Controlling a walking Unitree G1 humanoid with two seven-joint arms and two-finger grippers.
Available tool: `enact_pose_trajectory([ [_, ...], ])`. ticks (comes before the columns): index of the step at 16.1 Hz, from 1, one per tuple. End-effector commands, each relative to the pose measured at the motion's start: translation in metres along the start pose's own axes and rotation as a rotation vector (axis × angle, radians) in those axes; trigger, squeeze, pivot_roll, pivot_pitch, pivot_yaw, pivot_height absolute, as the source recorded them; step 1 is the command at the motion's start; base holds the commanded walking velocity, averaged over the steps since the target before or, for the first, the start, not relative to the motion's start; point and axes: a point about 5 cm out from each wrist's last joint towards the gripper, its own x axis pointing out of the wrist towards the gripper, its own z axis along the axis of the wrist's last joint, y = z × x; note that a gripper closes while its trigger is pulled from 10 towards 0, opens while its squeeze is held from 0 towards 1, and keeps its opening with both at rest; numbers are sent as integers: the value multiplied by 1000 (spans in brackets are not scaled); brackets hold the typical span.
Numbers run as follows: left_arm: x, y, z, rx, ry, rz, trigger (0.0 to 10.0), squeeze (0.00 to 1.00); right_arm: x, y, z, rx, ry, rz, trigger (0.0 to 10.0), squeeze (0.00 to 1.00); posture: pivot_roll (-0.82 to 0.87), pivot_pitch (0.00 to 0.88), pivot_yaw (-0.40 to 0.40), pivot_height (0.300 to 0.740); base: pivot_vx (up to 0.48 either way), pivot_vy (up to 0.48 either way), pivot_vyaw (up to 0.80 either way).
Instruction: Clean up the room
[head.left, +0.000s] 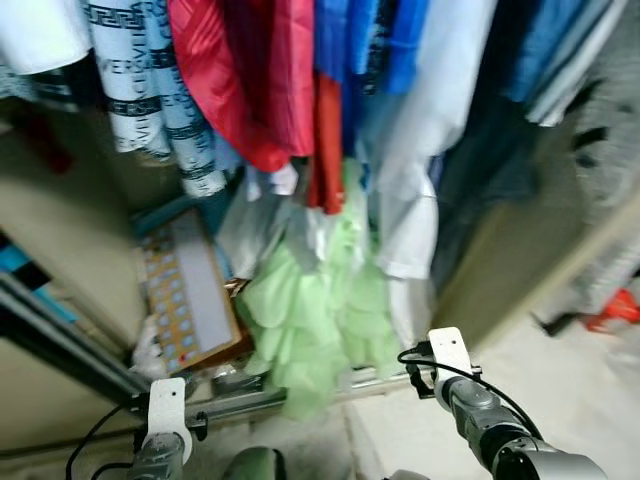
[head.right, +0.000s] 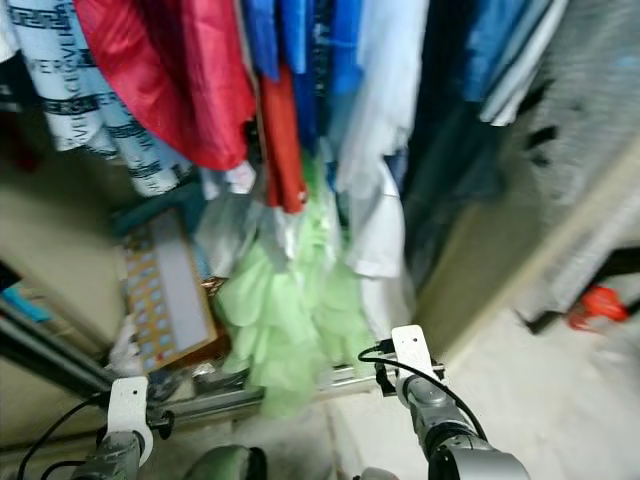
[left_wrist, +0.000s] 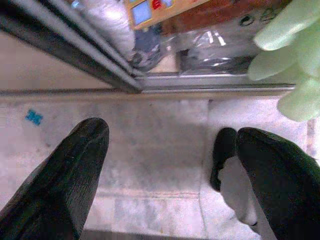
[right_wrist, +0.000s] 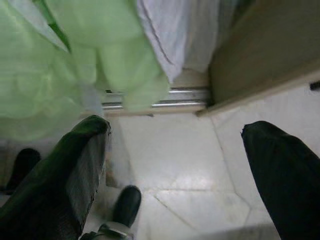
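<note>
- We stand right at an open closet, and our two arms are low in front of us. The left gripper (left_wrist: 165, 170) has its jaws wide apart and holds nothing. The right gripper (right_wrist: 175, 170) is the same, wide apart and empty.
- The mess we may need to tidy is inside the closet, down low: a flat box with coloured squares (head.left: 190, 295) leans there, with some bags (left_wrist: 215, 50) beside it.
- The pale green dress (head.left: 315, 320) hangs almost to the metal door track (right_wrist: 185, 95). If we reach in, a finger could catch in it and pull it down, or tear it.
- The red clothes (head.left: 255, 70) and the white shirt (head.left: 415, 190) hang close together, so we could snag them too.
- The track is a little bump on the floor (right_wrist: 175, 160). Our foot could trip on it if we step in.
- The head pictures are blurry, so we think we could miss what we aim for.
- The box only leans. A bump might make it slide down onto the bags.
</note>
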Motion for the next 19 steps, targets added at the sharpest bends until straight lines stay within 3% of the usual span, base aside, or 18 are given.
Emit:
enact_pose_trajectory([
  [1, 0, 2, -1, 10, 9, 1, 10000, 0, 0, -2, 1, -3, -3, -1, 10000, 0, -26, 0, 7, 740, 0, 0, 775],
  [5, 1, 11, 2, -4, -6, 28, 10000, 0, 0, -3, 2, -7, -8, -11, 10000, 0, -29, 0, 9, 740, 0, 0, 775],
  [8, 2, 45, 29, -97, -127, 75, 10000, 0, -1, -5, 4, 44, -56, -46, 10000, 0, -25, 0, 10, 740, 0, 0, 769],
  [9, 1, 60, 43, -118, -192, 77, 10000, 0, -1, -7, 9, 75, -92, -60, 10000, 0, -24, 0, 9, 740, 0, 0, 763],
  [10, 1, 64, 49, -111, -225, 75, 10000, 0, 0, -10, 15, 81, -117, -67, 10000, 0, -24, 0, 9, 740, 0, 0, 763],
  [11, -1, 70, 67, -139, -306, 74, 10000, 0, -1, -25, 44, 92, -241, -81, 10000, 0, -28, 0, 9, 740, 0, 0, 563],
  [12, -3, 71, 81, -137, -386, 64, 10000, 0, -2, -30, 53, 91, -278, -98, 10000, 0, -27, 0, 9, 740, 0, 0, 0],
  [15, -17, 54, 116, -131, -631, -28, 10000, 0, -6, -42, 76, 55, -401, -136, 10000, 0, -27, 0, 9, 740, 0, 0, 0],
  [17, -38, 34, 131, -127, -795, -106, 10000, 0, -16, -54, 93, 5, -538, -170, 10000, 0, -31, 0, 5, 740, 0, 0, 0],
  [19, -61, 22, 142, -148, -915, -110, 10000, 0, -26, -63, 108, 6, -643, -168, 10000, 0, -24, 0, -11, 740, 0, 0, 0],
])
